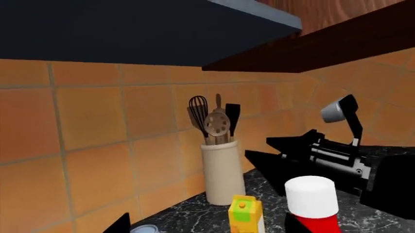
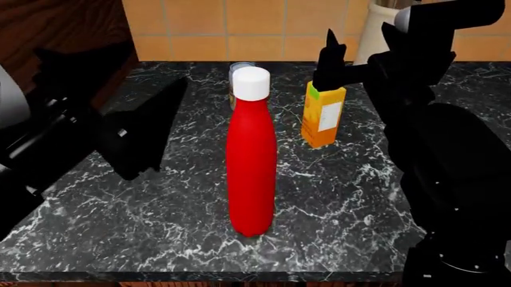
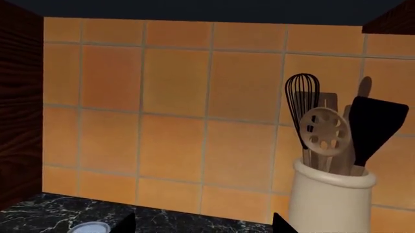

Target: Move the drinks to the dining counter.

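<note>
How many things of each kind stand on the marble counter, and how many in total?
Red bottle with white cap: 1
Yellow-orange carton: 1
Can, mostly hidden behind the bottle: 1
Beige utensil crock: 1
Total: 4

Tall red bottle [image 2: 251, 164] with white cap, upright on black marble; yellow-orange carton [image 2: 322, 115] upright behind-right, apart; silver can [image 2: 237, 72] mostly hidden behind bottle.

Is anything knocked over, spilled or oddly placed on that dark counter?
Nothing stands out. The red bottle and the yellow carton stand upright and apart on the marble counter, with no spill showing. The can is mostly hidden behind the bottle.
</note>
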You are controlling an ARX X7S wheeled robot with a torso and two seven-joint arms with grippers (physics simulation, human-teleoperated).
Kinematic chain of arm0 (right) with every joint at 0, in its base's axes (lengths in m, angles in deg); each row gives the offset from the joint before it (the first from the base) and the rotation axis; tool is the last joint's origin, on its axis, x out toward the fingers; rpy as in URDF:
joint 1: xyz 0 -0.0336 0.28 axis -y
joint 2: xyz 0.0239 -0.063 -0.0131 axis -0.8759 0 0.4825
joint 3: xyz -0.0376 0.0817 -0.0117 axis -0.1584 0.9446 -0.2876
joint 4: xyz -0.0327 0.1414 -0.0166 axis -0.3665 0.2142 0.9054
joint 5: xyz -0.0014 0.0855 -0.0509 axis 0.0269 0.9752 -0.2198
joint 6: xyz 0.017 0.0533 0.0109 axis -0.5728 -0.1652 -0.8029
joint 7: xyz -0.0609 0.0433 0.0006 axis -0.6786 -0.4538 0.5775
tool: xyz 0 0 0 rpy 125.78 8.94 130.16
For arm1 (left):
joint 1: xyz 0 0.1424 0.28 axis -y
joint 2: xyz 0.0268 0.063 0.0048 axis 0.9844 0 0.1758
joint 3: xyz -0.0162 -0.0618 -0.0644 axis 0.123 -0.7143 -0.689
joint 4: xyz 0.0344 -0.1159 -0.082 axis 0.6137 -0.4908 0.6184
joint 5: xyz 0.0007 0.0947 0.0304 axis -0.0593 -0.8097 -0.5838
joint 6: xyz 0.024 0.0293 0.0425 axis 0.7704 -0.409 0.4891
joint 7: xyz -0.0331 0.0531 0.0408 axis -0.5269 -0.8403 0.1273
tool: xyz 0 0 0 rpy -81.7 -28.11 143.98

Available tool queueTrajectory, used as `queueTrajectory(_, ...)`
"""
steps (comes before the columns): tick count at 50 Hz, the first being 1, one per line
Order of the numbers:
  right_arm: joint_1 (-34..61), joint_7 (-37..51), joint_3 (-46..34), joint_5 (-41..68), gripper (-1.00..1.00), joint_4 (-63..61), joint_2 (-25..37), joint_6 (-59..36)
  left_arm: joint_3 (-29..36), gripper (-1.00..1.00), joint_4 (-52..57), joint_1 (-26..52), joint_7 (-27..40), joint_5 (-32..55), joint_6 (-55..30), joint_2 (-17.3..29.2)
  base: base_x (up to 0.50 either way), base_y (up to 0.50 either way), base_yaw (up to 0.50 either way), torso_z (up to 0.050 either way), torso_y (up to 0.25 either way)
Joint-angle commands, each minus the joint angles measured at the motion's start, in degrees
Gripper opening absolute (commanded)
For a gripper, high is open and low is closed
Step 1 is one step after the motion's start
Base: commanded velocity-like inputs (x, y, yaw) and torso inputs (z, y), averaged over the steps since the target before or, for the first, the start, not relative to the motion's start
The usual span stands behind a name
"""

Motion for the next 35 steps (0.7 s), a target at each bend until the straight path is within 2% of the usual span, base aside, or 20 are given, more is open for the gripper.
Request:
queueTrajectory(1,-0.08,0.05,-0.25,0.26,1.00,0.77,0.11,0.58,-1.70,1.00,0.99,-1.88,-2.83,2.65,0.68,0.90,0.00,0.00,0.00,0.000,0.000)
queueTrajectory(22,-0.71,0.57,0.03,0.97,1.00,0.43,0.50,0.71,0.63,1.00,4.03,-5.52,-7.06,4.43,2.30,3.13,0.00,0.00,0.00,0.000,0.000)
queueTrajectory(35,-1.59,1.18,1.01,1.80,1.00,-1.69,1.34,-0.44,7.21,1.00,2.55,-5.63,-7.64,0.39,4.26,2.83,0.00,0.00,0.00,0.000,0.000)
